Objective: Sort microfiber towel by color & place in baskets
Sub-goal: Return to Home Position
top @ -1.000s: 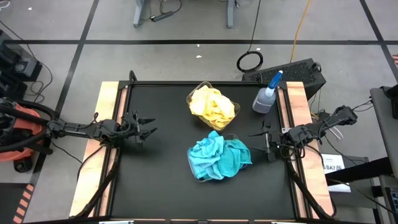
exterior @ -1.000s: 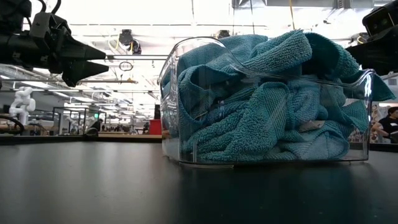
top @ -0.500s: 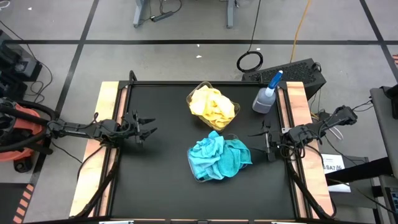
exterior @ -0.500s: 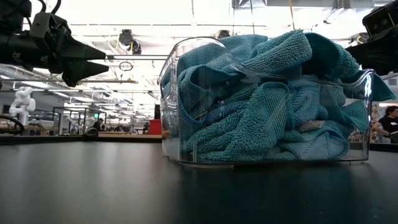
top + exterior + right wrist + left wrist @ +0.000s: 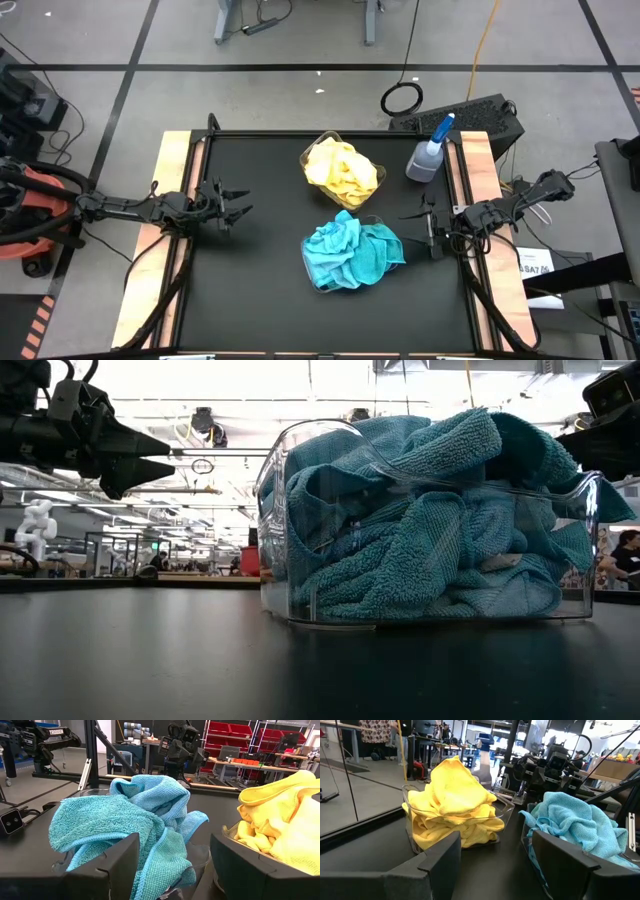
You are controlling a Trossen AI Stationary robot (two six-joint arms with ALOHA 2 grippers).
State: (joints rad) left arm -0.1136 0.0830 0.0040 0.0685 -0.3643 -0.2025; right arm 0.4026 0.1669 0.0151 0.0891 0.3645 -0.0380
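The left claw (image 5: 236,207) is empty, its two fingers spread wide. It hovers well above the left side of the black table (image 5: 260,290) and points inward toward the middle. The right claw (image 5: 414,222) mirrors it from the right side, also spread and empty, close beside the near basket (image 5: 272,575). Both are drawn back toward the table's edges and hold nothing, which suits arms parked at rest.

Between them, in the middle of the table, stand two clear plastic baskets, one behind the other and close together. The near one is stuffed with blue towels (image 5: 350,255), heaped above the rim, with folds spilling over the side. The far basket (image 5: 409,822) holds the yellow towels (image 5: 342,170), also piled above its rim. Each colour has its own basket, with no mixing visible (and no loose cloth shows anywhere on the table), so the sorting looks complete.

A spray bottle (image 5: 428,155) with a blue nozzle stands upright at the far right corner, apart from both baskets and out of the claws' way.
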